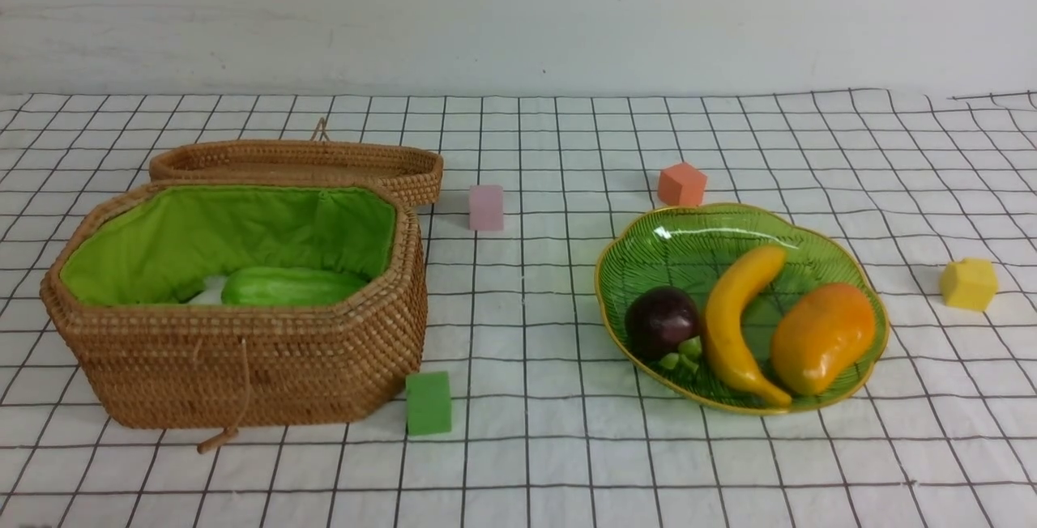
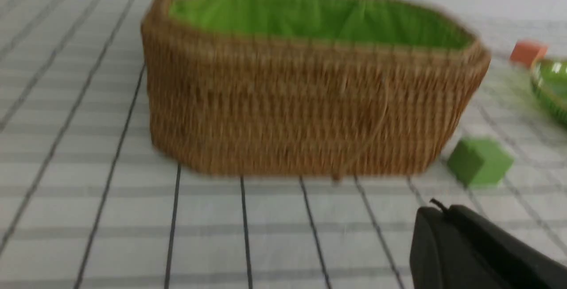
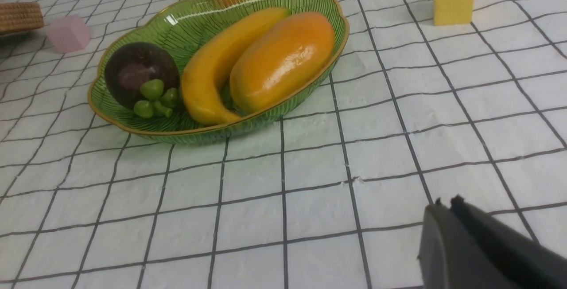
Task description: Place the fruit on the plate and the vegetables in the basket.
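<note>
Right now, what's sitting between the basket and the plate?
In the front view, the pink cube lies between basket and plate; the green cube sits nearer, by the basket's corner.

The table (image 1: 567, 447), under white gridded cloth, carries the basket (image 1: 243, 366), its lid (image 1: 324, 162), the plate (image 1: 640, 269) and four cubes: green cube (image 1: 428, 403), pink cube (image 1: 486, 207), orange cube (image 1: 681, 185), yellow cube (image 1: 968, 283).

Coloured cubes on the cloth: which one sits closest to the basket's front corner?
The green cube, right beside the basket at its near corner. The pink cube stands farther back; the orange cube and yellow cube are near the plate.
</note>
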{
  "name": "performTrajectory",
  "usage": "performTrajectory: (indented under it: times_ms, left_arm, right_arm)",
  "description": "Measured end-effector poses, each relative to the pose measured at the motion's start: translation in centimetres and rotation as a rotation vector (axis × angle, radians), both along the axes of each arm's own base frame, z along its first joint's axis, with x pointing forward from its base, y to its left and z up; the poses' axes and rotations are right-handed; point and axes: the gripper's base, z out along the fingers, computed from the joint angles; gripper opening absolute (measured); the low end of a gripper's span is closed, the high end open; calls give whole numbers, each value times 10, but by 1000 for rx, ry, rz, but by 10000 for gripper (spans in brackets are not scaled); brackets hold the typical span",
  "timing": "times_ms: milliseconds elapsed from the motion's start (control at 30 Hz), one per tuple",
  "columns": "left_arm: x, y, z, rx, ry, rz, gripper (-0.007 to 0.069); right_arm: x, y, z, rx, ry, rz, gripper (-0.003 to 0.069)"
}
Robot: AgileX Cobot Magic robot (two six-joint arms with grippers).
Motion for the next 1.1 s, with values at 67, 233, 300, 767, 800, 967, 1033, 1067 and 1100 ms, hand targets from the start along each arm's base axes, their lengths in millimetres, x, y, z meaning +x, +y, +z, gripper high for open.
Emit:
performTrajectory:
  times_ms: [67, 233, 300, 767, 800, 967, 1033, 1067, 1100]
  left_arm:
    - [-1, 0, -6, -16, 61, 3, -13]
    - [-2, 0, -7, -45, 78, 12, -13]
    - [-2, 0, -7, -46, 79, 13, -13]
    - [-2, 0, -8, -46, 84, 13, -13]
    - [-2, 0, -8, -46, 84, 13, -13]
    - [-2, 0, -8, -46, 84, 13, -12]
    - [-2, 0, -8, -46, 84, 13, -11]
    - [-2, 0, -8, -46, 84, 13, -10]
    - [-2, 0, -8, -46, 84, 13, -9]
  right_arm:
    - [0, 0, 0, 0, 0, 0, 22]
    - [0, 0, 0, 0, 0, 0, 27]
    - [0, 0, 0, 0, 0, 0, 28]
    - [0, 0, 0, 0, 0, 0, 36]
    - [0, 0, 0, 0, 0, 0, 38]
    - [0, 0, 0, 0, 0, 0, 45]
    - [0, 0, 0, 0, 0, 0, 48]
    - [0, 0, 0, 0, 0, 0, 48]
    - [0, 0, 0, 0, 0, 0, 50]
